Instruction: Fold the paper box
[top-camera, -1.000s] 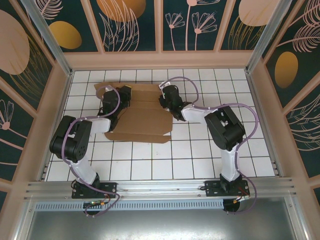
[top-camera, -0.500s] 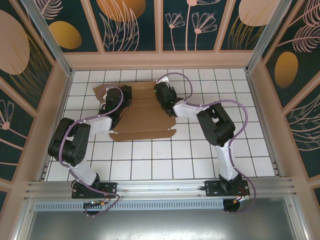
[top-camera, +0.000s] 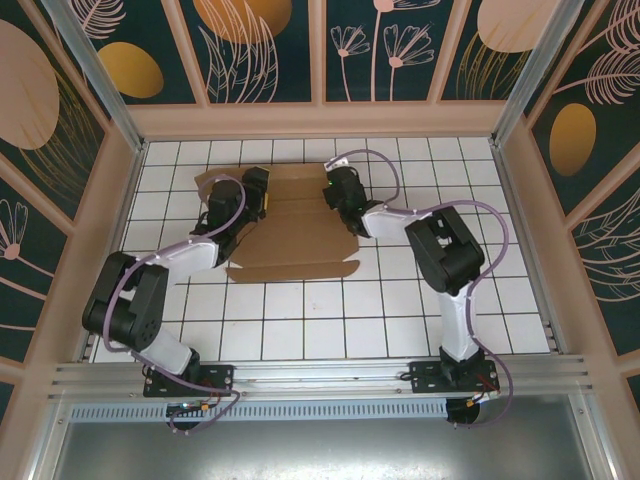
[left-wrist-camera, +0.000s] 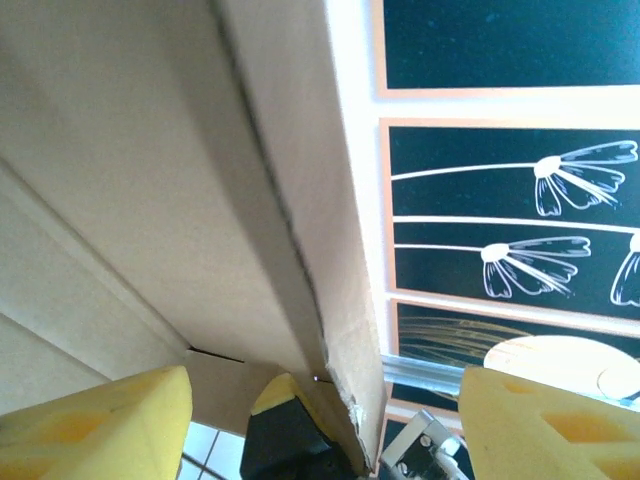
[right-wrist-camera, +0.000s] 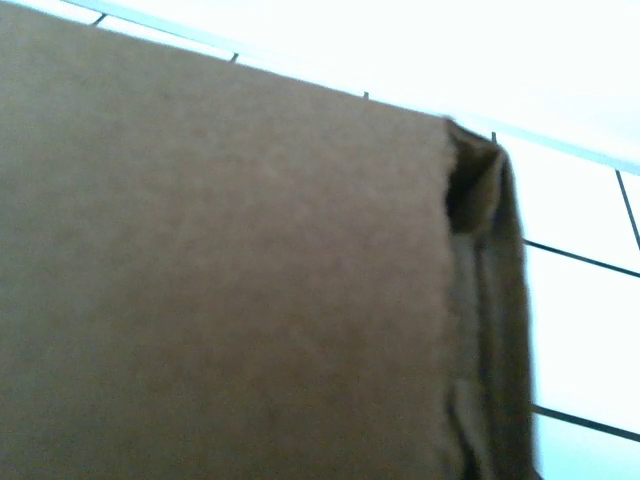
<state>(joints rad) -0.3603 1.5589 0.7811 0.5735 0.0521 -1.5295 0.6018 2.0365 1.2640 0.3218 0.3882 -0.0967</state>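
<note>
The left pincer (top-camera: 248, 190) sits over the left part of the paper box (top-camera: 295, 235), at the far left-centre of the white tiled desk (top-camera: 400, 320). In the left wrist view the pincer (left-wrist-camera: 320, 425) stands wide. One of its yellow fingers (left-wrist-camera: 95, 420) is low on the left and the other is far off on the right. A raised flap of the box (left-wrist-camera: 300, 200) runs up between them. Neither finger seems pressed against it, so nothing is gripped.

The box lies mostly flat as a brown cut-out sheet. Its left flaps reach toward the left wall and its near edge ends in small rounded tabs.

The right pincer (top-camera: 335, 190) is at the far right corner of the sheet, touching or just above the cardboard. I cannot tell how far its jaws stand apart. In the right wrist view the box (right-wrist-camera: 220, 280) is very close to the camera, with a doubled-over edge on its right side and bare desk tiles (right-wrist-camera: 580, 200) beyond.

About two columns of tiles separate the sheet from the left wall (top-camera: 120, 200), and only a narrow strip lies between it and the back wall (top-camera: 320, 120). The near half of the desk and its whole right side are open tiles, up to the metal rail (top-camera: 320, 375) where both arms are bolted.
</note>
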